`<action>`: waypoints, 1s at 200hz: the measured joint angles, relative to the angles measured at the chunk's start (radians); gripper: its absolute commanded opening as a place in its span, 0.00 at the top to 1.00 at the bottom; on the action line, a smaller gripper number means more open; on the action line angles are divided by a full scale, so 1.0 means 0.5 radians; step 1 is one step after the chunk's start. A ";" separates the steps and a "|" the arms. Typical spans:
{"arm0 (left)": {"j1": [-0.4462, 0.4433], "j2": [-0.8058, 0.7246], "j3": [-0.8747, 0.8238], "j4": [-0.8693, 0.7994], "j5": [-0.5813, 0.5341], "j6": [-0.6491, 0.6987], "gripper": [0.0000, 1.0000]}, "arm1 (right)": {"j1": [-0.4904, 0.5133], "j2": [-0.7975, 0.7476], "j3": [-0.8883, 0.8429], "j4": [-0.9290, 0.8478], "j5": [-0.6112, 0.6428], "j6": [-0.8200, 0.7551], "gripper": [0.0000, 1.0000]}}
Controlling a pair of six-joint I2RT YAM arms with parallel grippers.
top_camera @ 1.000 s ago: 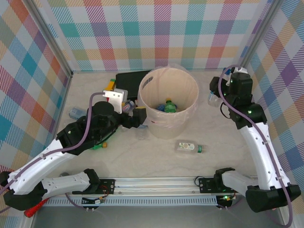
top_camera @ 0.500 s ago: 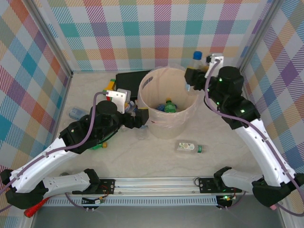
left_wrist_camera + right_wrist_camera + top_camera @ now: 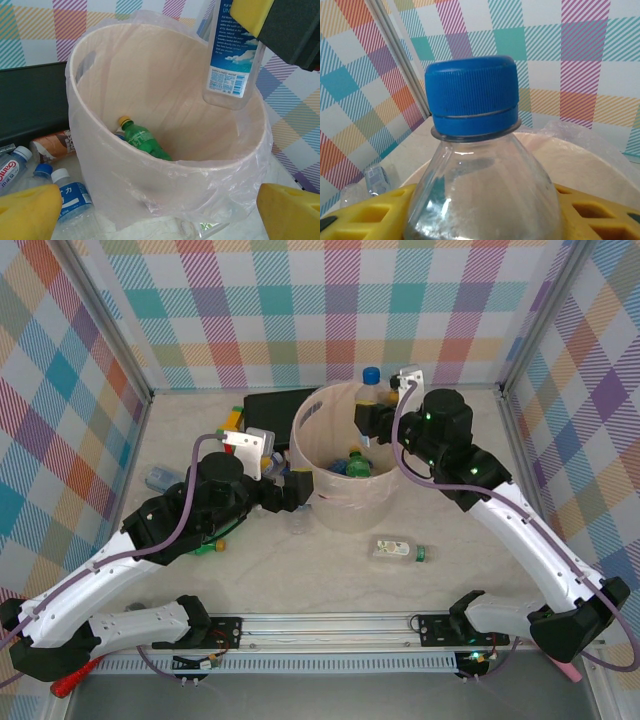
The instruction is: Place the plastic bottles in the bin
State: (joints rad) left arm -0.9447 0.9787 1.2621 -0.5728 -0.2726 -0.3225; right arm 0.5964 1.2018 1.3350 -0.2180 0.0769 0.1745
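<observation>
Upper middle of the top view, over the bin (image 3: 345, 508) | right gripper (image 3: 372, 420) is clasping a clear blue-capped bottle (image 3: 371, 392) upright, grip seemingly snug | left gripper (image 3: 298, 486) is gaping wide, holding nothing, at bin's left wall | green bottle (image 3: 142, 140) is lying inside bin | labelled bottle (image 3: 398, 550) is lying lower right of bin

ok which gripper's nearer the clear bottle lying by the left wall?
Left. Left gripper sits just left of the bin, toward the clear bottle. Right gripper holds a blue-capped bottle over the bin, farther away.
</observation>
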 measured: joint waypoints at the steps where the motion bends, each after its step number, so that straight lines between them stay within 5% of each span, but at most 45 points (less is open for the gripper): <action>1: 0.000 0.000 0.000 0.000 0.001 0.000 0.01 | -0.001 0.000 0.000 0.001 0.000 0.000 0.35; 39: 0.000 0.000 0.000 0.000 0.019 0.000 0.00 | 0.000 0.001 0.000 0.029 -0.014 -0.035 0.19; 132: 0.000 0.001 0.000 -0.001 0.095 0.002 0.00 | 0.000 -0.055 0.000 -0.043 0.051 -0.005 0.00; 200: 0.000 0.043 0.000 -0.018 0.310 0.047 0.00 | -0.002 -0.329 -0.108 -0.363 0.394 0.207 0.01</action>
State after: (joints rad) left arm -0.9447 1.0000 1.2621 -0.5816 -0.1177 -0.2989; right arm 0.5957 1.0374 1.2808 -0.3996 0.2737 0.2779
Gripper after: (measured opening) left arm 0.996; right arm 0.991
